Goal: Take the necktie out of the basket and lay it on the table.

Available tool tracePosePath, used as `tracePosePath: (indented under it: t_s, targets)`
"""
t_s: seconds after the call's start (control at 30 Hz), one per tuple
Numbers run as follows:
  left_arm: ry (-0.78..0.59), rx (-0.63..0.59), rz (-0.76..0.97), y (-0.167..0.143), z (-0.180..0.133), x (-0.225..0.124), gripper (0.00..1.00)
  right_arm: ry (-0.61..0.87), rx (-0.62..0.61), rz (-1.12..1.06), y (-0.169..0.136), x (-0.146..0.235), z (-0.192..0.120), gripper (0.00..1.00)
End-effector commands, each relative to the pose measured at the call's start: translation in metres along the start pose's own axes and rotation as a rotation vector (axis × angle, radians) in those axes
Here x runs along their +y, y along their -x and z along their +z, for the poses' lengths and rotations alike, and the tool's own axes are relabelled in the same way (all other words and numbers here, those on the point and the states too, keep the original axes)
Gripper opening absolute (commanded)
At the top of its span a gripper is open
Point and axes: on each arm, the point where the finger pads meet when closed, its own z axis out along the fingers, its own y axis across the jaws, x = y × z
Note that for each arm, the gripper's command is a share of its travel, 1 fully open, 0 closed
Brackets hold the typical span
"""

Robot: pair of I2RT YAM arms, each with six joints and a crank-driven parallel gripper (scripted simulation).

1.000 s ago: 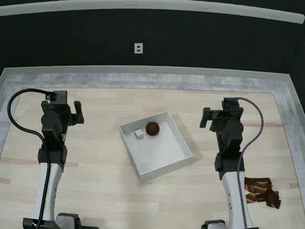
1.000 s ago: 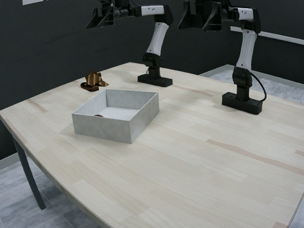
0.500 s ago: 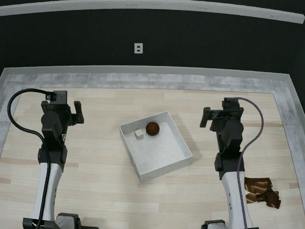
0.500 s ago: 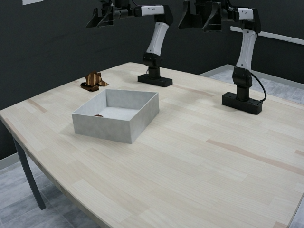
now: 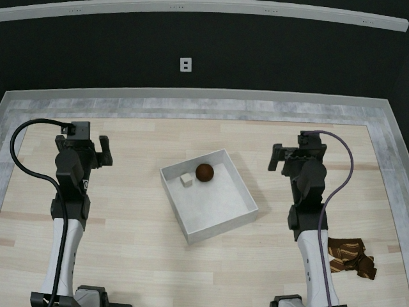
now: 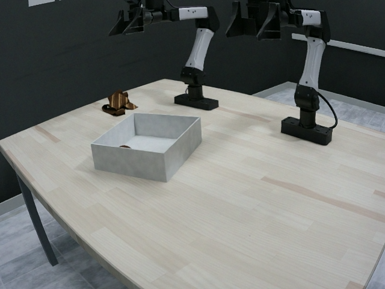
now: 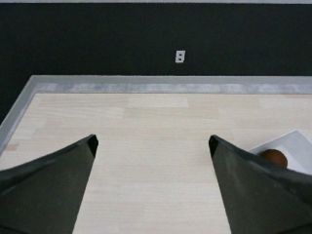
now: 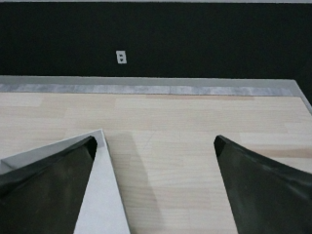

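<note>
Nr side of top view: brown striped necktie (image 5: 346,249) (image 6: 118,100) is seen bunched on table (image 5: 131,231) (image 6: 233,201) (image 7: 156,171) (image 8: 171,122), outside basket & well apart from it; part is hidden in top view by R arm (image 5: 314,261) (image 6: 200,14). Folds are raised in places, not spread flat.

Mid-table: grey basket (image 5: 224,228) (image 6: 129,161) (image 7: 297,141) (image 8: 104,195) is stood flat, upright, set at an angle. Brown ball (image 5: 204,172) (image 6: 125,146) (image 7: 274,157) & small white cube (image 5: 186,180) are held inside, nr its far wall, cube just beside ball.

Farther up: L gripper (image 5: 82,142) (image 6: 248,36) (image 7: 153,141) & R gripper (image 5: 298,153) (image 6: 123,32) (image 8: 156,142) are held above table, one per side of basket; both sets of jaws are spread wide, nothing pinched.

Far end: white outlet (image 5: 185,64) (image 7: 180,57) (image 8: 121,57) is mounted on dk wall (image 5: 99,49) (image 6: 62,62) (image 7: 97,39) (image 8: 195,39).
</note>
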Motion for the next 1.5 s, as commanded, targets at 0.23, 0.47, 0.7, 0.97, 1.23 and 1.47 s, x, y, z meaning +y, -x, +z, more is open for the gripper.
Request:
tracePosePath:
  t_s: [0.23,0.47,0.7,0.97,1.23,1.47]
  targets:
    - [0.000,0.000,0.000,0.010,0.000,0.000,1.00,-0.007,-0.004,-0.001,-0.001,0.000,0.000,1.00]
    - [0.000,0.000,0.000,0.029,-0.001,0.000,1.00,-0.007,-0.004,-0.001,-0.001,0.000,0.000,1.00]
    - [0.000,0.000,0.000,0.045,-0.001,0.000,1.00,-0.006,-0.004,-0.001,-0.001,0.000,0.000,1.00]
    - [0.000,0.000,0.000,0.071,-0.002,0.000,1.00,-0.006,-0.004,-0.001,-0.001,0.000,0.000,1.00]
    - [0.000,0.000,0.000,0.087,-0.002,0.000,1.00,-0.006,-0.004,-0.001,-0.002,0.000,0.000,1.00]
    - [0.000,0.000,0.000,0.099,-0.002,0.000,1.00,-0.006,-0.004,-0.001,-0.002,0.000,0.000,1.00]
